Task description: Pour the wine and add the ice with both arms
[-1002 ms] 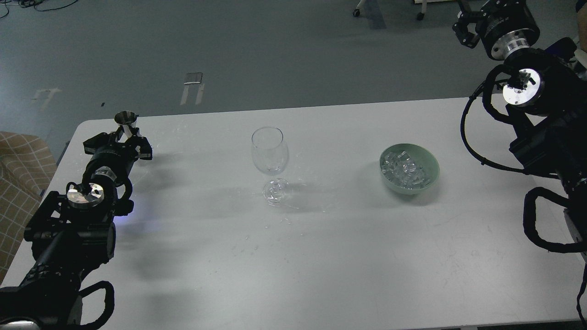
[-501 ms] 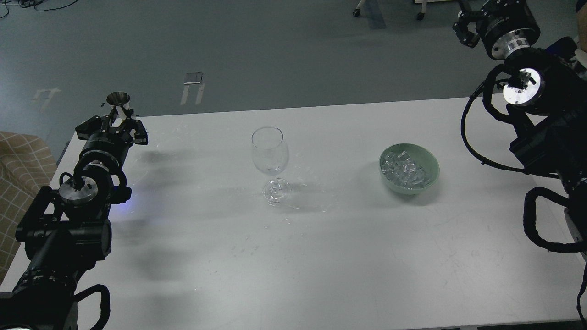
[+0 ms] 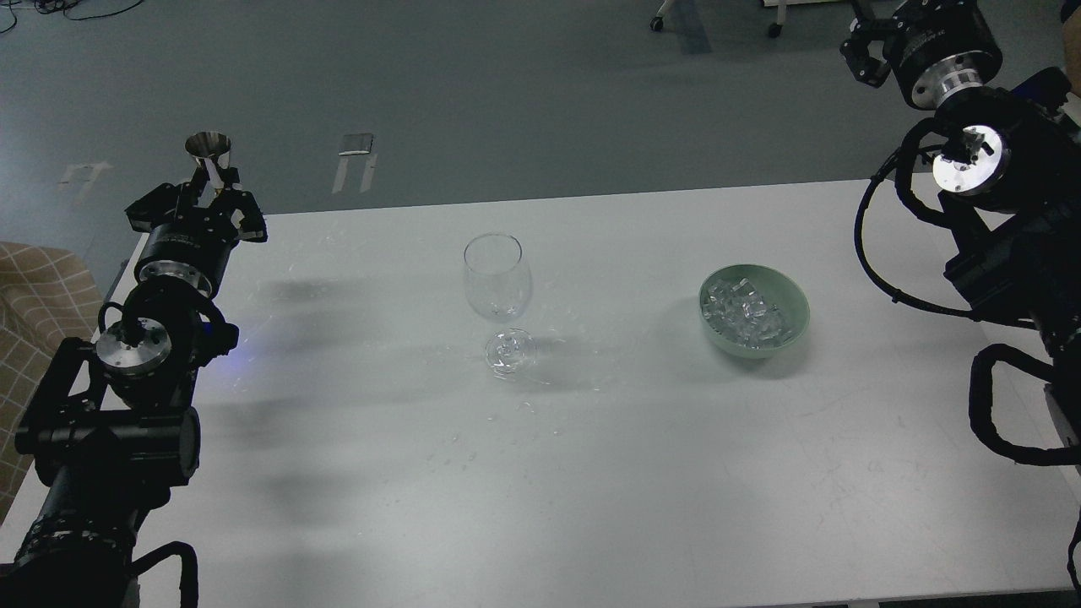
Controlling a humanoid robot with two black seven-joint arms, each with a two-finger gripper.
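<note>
An empty clear wine glass (image 3: 497, 279) stands upright at the middle of the white table (image 3: 591, 439). A pale green bowl (image 3: 794, 317) to its right holds many small clear ice pieces (image 3: 743, 314). My left gripper (image 3: 213, 187) is shut on a small steel measuring cup (image 3: 209, 152) and holds it upright in the air, above the table's far left corner. My right gripper (image 3: 866, 51) is raised at the top right, beyond the table's far edge. It is partly cut off and its fingers cannot be told apart.
A tan checked cushion (image 3: 34, 304) lies off the table's left edge. Chair castors (image 3: 657, 23) stand on the grey floor at the back. Small water drops (image 3: 507, 414) lie on the table in front of the glass.
My left arm has lifted the steel cup up and to the left, off the table's far left corner. The right arm has shifted very slightly.
</note>
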